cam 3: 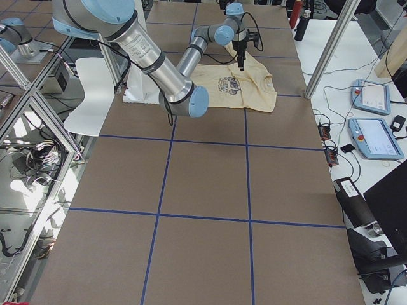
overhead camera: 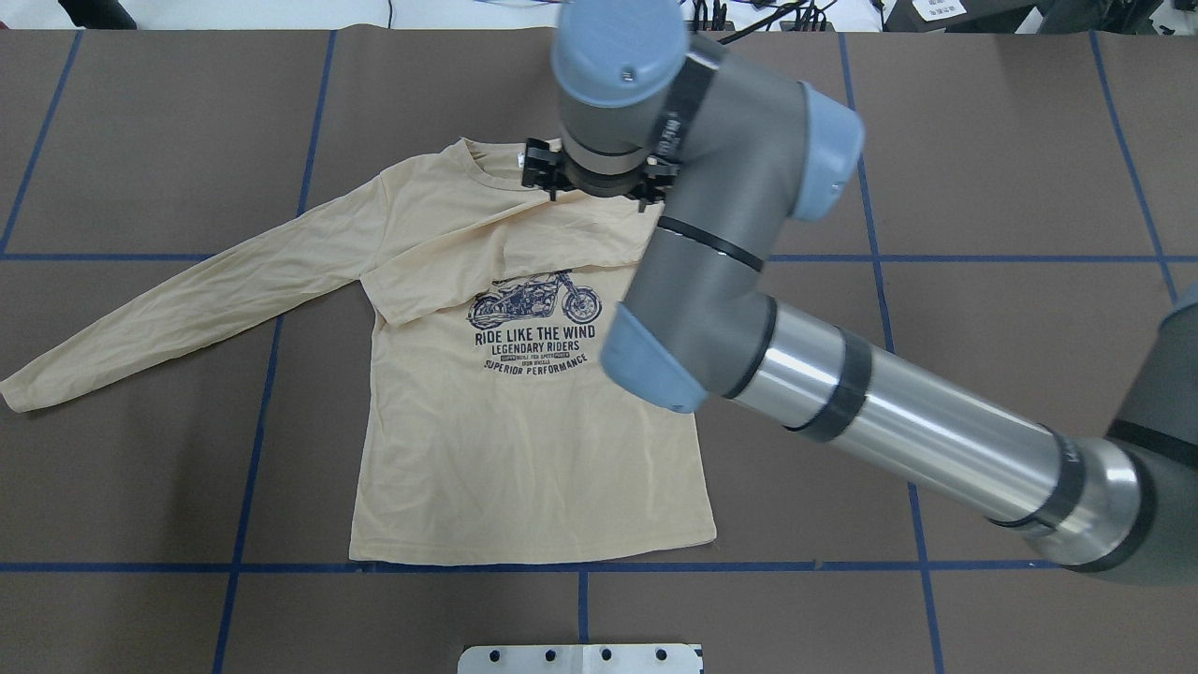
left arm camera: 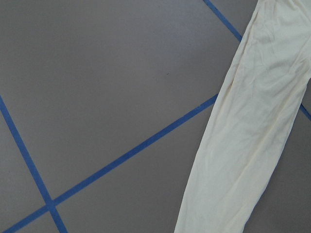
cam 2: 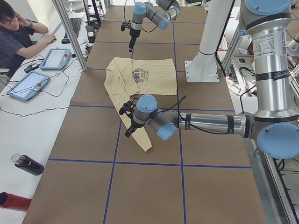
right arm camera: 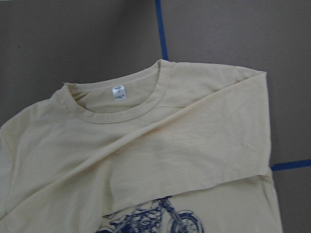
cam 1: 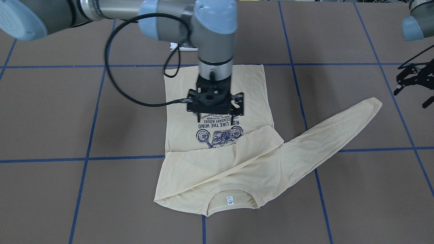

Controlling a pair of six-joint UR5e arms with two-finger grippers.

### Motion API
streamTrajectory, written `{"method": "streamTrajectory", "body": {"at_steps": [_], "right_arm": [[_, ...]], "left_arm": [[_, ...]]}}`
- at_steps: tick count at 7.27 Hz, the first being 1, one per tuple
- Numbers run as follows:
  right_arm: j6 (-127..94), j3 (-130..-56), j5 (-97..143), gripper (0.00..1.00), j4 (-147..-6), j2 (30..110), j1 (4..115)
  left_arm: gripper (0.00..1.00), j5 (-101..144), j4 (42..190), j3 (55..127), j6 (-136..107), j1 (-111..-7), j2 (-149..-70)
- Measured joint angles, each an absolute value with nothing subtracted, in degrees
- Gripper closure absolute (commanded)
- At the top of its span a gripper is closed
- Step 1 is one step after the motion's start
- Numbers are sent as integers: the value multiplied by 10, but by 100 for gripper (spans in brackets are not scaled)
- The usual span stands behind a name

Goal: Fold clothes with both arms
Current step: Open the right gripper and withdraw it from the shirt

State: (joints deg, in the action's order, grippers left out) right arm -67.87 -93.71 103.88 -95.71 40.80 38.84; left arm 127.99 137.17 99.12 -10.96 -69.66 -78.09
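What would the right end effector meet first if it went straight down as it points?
Probably the pale cream-yellow long-sleeved T-shirt, near its folded-over sleeve; the right end effector hangs well above it.

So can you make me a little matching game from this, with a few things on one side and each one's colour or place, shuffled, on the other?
Things:
1. neck label
2. motorcycle print
3. right gripper
4. left gripper

Colour or place:
A. dark navy
B. above the shirt
C. white
D. out by the cuff end of the stretched-out sleeve

Pairs: 1-C, 2-A, 3-B, 4-D
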Motion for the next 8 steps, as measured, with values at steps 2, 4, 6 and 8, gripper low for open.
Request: {"method": "streamTrajectory", "body": {"at_steps": [2, 4, 6, 8], "right_arm": [[-556, -1057, 1085, 0, -953, 555, 439], [-464, -1111, 1149, 0, -899, 676, 500], [-394, -1123, 1206, 0, -835, 774, 559], [-356, -1130, 1232, 0, -819, 819, 591]], "left_arm": [[1, 1222, 1423, 980, -140, -651, -748], [1, 1184, 1432, 955, -143, -631, -750], [2, 1175, 1444, 908, -144, -617, -770], [17, 1184, 1482, 857, -164, -614, -778]]}}
